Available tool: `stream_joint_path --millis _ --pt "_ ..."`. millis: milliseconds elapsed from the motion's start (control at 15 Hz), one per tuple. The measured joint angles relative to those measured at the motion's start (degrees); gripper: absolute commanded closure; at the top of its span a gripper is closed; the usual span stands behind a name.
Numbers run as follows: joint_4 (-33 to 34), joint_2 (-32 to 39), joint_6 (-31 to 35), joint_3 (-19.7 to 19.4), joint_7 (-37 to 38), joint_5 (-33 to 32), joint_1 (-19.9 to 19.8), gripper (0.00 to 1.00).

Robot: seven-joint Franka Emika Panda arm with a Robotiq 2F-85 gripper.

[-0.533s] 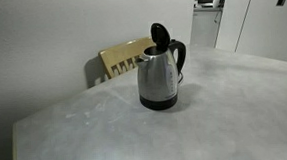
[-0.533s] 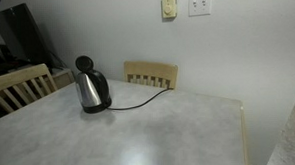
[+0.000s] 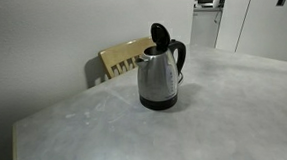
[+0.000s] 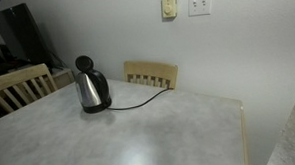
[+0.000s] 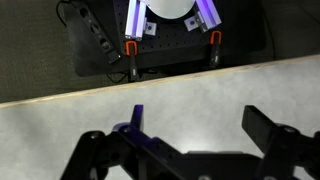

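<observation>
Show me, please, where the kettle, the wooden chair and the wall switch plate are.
kettle (image 3: pixel 158 81), exterior view, steel body.
wooden chair (image 3: pixel 122 59), exterior view, backrest slat.
wall switch plate (image 4: pixel 199 2), exterior view, plate's centre.

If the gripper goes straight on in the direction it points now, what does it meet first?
Probably the bare grey tabletop, near its edge; the open gripper has nothing between its jaws.

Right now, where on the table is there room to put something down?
Nearly everywhere: the table is bare from the kettle out to its front and side edges. Only the strip by the wall is busy, where the kettle stands and its cord trails toward the chair.
</observation>
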Motion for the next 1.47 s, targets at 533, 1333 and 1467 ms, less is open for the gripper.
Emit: stream_joint_path --millis 533,1333,1467 --pt "0.0 0.0 0.0 0.0 0.0 0.0 0.0 0.00" --pt "0.0 0.0 0.2 0.0 0.0 0.4 0.0 0.00" --pt "0.6 0.1 3.1 0.2 -0.5 1.8 0.5 0.00"
